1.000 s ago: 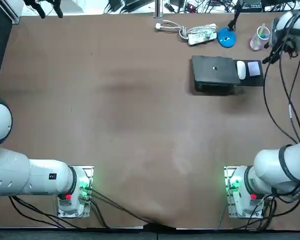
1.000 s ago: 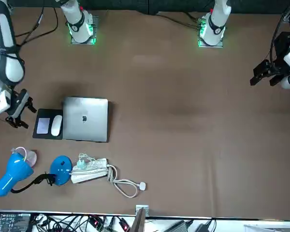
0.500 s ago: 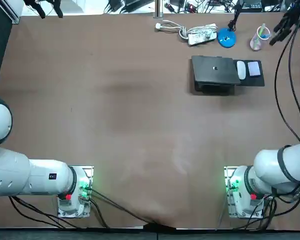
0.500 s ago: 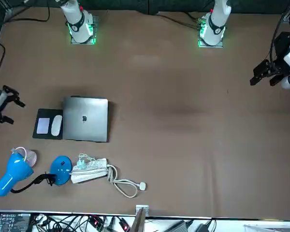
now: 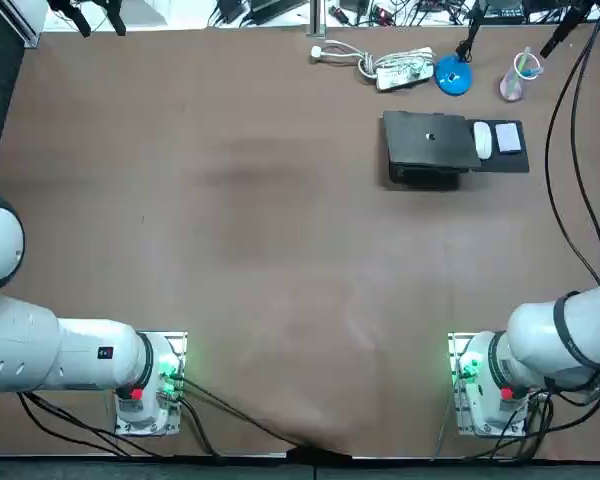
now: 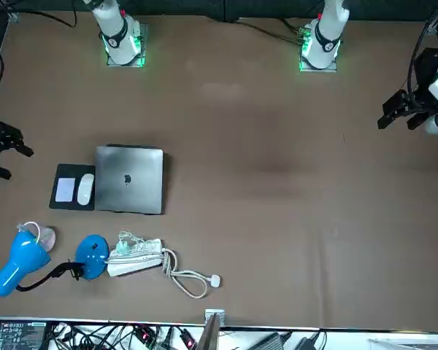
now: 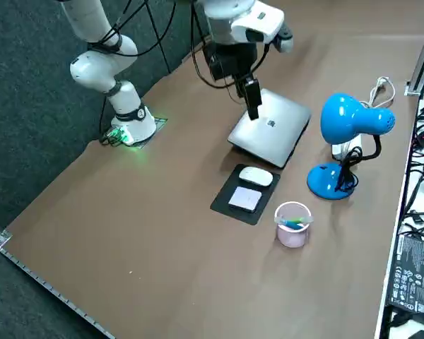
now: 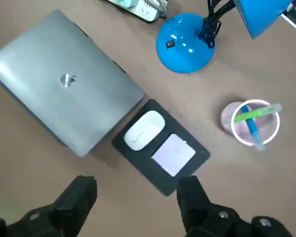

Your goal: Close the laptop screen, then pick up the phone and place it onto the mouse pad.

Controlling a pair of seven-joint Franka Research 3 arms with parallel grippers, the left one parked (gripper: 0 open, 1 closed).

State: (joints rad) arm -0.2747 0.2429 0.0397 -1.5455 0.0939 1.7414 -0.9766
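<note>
Read across the front view from its left edge, the claw [image 6: 16,163] comes first. It hangs high over the table [image 6: 277,182], out on the robot's right side and well apart from everything on it. The wrist view shows both fingers [image 8: 81,195] spread wide with nothing between them. That fits a job whose carrying looks finished, since nothing is left to hold. The right arm reaches far forward with its wrist raised and the fingers pointing down, so its camera takes in the whole cluster of things from above.

Next come the blue lamp [image 6: 18,266] and the pink cup [image 6: 44,235], near the table's far edge and out of the way.

Then the mouse pad [image 6: 64,170], a dark rectangle lying flat. The phone [image 6: 64,190] lies flat on it, wholly within its border and on the half farther from the laptop. Just beside the phone, also on the pad, sits the white mouse [image 6: 85,189]. The two are close but look slightly apart. The phone is thus where the task wants it.

Right of the pad and close to its edge is the laptop [image 6: 129,179], its lid folded fully down with the logo facing up. The closing step also looks done.

Judged from this, both parts of the task appear complete.
</note>
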